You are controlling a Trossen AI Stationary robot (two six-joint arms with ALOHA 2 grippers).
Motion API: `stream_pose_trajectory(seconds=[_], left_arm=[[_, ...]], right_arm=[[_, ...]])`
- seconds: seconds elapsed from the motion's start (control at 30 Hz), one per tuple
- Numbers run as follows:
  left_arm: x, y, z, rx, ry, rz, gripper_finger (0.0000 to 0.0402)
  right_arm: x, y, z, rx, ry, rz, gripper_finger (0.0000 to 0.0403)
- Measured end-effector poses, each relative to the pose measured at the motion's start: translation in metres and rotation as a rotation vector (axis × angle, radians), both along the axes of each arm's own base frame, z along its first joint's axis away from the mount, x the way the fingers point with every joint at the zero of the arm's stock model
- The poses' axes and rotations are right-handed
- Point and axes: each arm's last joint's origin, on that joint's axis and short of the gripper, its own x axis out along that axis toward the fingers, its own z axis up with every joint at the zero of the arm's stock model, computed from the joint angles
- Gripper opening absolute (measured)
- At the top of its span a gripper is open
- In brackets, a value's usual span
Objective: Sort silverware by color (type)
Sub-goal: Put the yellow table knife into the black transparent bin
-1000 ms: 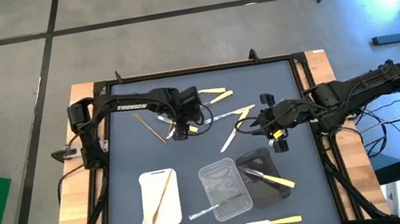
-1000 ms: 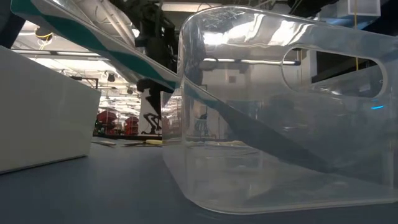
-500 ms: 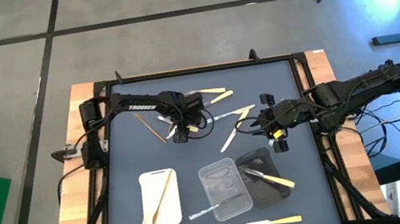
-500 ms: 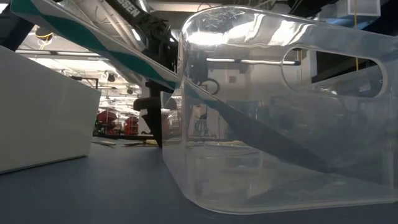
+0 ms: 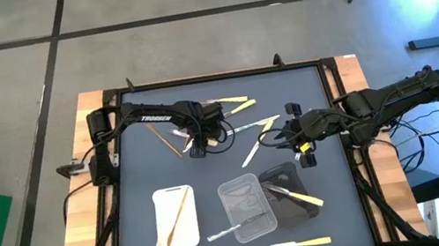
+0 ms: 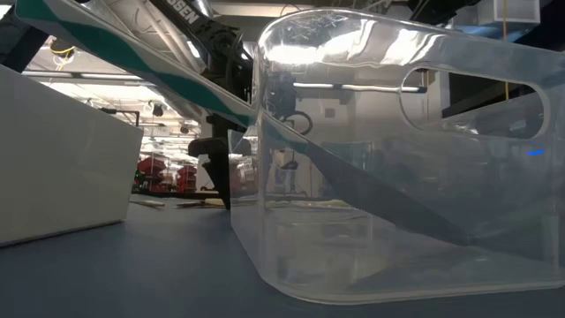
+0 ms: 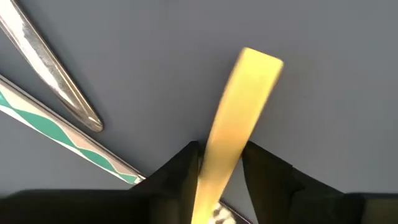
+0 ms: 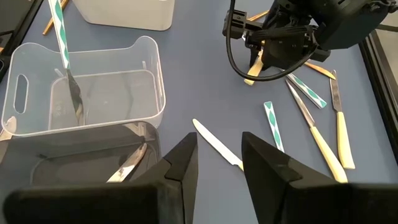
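Dark worktop [image 5: 144, 153], utensils scattered. My left hand [image 7: 221, 165] straddles a yellow handle [image 7: 239, 118], fingers not clamped yet. Light, stiff, slick; grip mid-handle. Right hand [image 8: 217, 158] apart, empty.

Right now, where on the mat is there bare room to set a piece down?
Bare mat lies between the white tray and the left gripper, and along the far edge. It is crowded around that gripper and beside the clear tray and black tray.

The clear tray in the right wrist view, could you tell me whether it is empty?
No, the clear tray holds a silvery utensil with a green-striped handle leaning up over its rim.
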Motion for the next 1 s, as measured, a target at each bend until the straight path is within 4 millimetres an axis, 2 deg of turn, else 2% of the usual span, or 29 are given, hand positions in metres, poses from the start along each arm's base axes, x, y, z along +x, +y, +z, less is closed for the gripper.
stream_pose_trajectory(seconds=[0.3,0.67,0.8,1.0], left_arm=[[0.001,-0.004,0.0,-0.011,-0.005,-0.004,0.0067],[0.005,-0.016,0.002,0.037,-0.001,0.014,0.0063],[0.016,-0.022,0.01,0.03,-0.06,0.014,0.0063],[0.034,-0.025,0.035,0.052,-0.148,0.0,0.0062]], right_arm=[[0.0,0.0,0.0,0.0,-0.001,0.0,0.0111],[0.0,0.0,0.0,0.001,-0.001,0.001,0.0111],[0.0,0.001,0.0,0.018,0.004,0.019,0.0111],[0.0,0.002,0.0,0.04,0.009,0.042,0.0111]])
